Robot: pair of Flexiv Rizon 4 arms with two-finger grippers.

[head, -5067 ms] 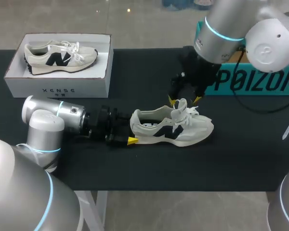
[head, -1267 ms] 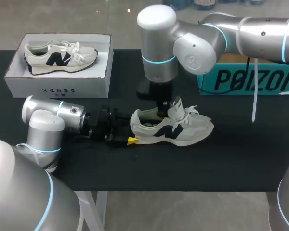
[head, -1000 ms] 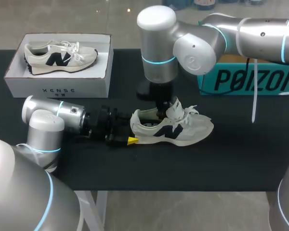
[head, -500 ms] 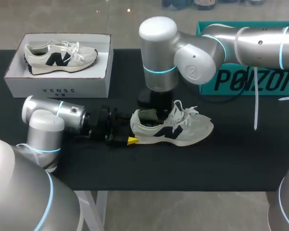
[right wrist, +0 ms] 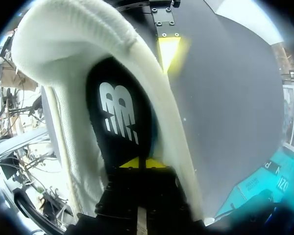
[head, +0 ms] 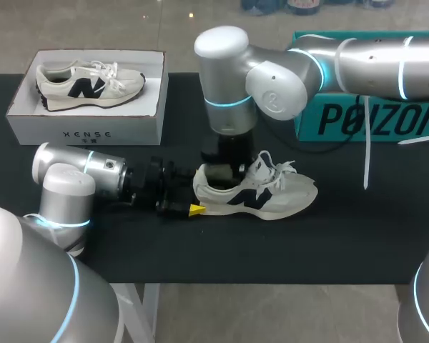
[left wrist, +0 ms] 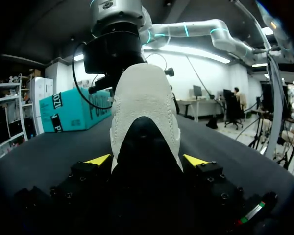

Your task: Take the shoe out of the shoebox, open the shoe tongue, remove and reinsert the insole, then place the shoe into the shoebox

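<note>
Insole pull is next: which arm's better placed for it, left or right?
Right. The right hand is down inside the shoe, tips together at the insole. The left hand clamps the heel from both sides and is probably best left steadying it.

Left gripper (left wrist: 146,159) clamped, level; right gripper (right wrist: 139,163) closed, pointing down

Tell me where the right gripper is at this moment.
In the head view the right gripper is down in the opening of the shoe mid-table, whose heel the left gripper holds; its tips touch the black insole.
</note>
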